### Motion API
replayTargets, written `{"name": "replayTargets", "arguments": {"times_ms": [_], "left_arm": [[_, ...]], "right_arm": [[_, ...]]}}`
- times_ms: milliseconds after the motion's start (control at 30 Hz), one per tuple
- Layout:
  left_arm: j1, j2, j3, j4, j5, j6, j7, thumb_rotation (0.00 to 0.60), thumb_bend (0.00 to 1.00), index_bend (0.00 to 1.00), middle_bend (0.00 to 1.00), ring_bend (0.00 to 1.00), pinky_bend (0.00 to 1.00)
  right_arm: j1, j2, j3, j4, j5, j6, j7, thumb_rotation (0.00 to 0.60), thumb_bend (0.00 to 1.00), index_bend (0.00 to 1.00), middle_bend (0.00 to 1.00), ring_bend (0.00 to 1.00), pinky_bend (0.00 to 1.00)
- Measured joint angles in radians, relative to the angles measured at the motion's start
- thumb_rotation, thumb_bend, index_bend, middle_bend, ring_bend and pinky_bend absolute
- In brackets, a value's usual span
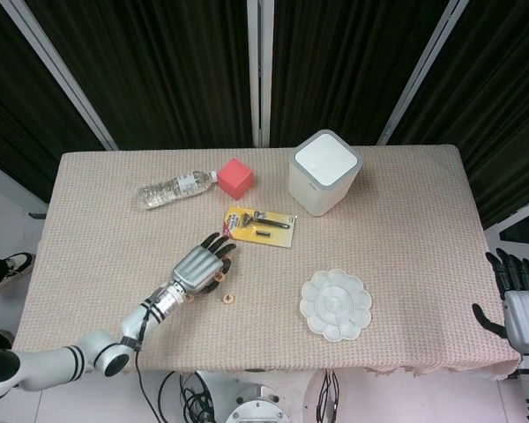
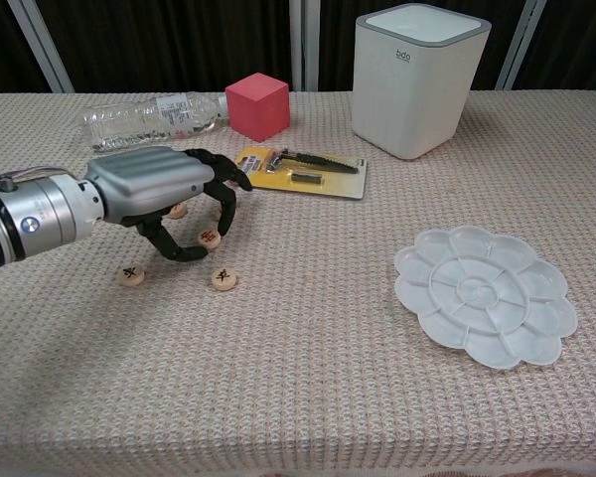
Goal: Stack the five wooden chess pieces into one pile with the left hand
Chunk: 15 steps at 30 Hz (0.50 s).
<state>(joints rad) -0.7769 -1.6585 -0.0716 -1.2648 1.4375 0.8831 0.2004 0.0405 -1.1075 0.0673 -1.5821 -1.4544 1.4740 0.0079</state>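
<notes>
My left hand (image 2: 157,192) hovers low over the scattered round wooden chess pieces at the table's front left. Its thumb and a finger close around one piece (image 2: 210,238), which looks pinched between them. Two pieces (image 2: 131,274) (image 2: 223,279) lie flat in front of the hand. Another piece (image 2: 178,210) peeks out from under the palm. Any further piece is hidden by the hand. In the head view the left hand (image 1: 197,269) covers most pieces, and one piece (image 1: 228,299) lies to its right. My right hand (image 1: 517,295) hangs off the table's right edge, fingers apart and holding nothing.
A carded razor pack (image 2: 303,171) lies just behind the hand. A plastic bottle (image 2: 149,117) and a red cube (image 2: 257,106) sit at the back left. A white bin (image 2: 417,79) stands at the back centre. A white flower-shaped palette (image 2: 485,295) lies front right.
</notes>
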Motion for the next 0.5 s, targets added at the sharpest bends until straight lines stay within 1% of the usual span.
{"name": "replayTargets", "arguments": {"times_ms": [233, 500], "left_arm": [[0.001, 0.040, -0.016, -0.031, -0.019, 0.013, 0.010, 0.600, 0.32, 0.52, 0.12, 0.00, 0.04], [-0.004, 0.075, -0.049, -0.025, -0.088, -0.003, 0.028, 0.600, 0.32, 0.52, 0.12, 0.00, 0.04]], "right_arm": [[0.001, -0.001, 0.000, -0.006, -0.007, 0.003, -0.006, 0.600, 0.24, 0.00, 0.00, 0.00, 0.00], [0.003, -0.001, -0.001, -0.011, -0.008, 0.000, -0.013, 0.600, 0.24, 0.00, 0.00, 0.00, 0.00]]}}
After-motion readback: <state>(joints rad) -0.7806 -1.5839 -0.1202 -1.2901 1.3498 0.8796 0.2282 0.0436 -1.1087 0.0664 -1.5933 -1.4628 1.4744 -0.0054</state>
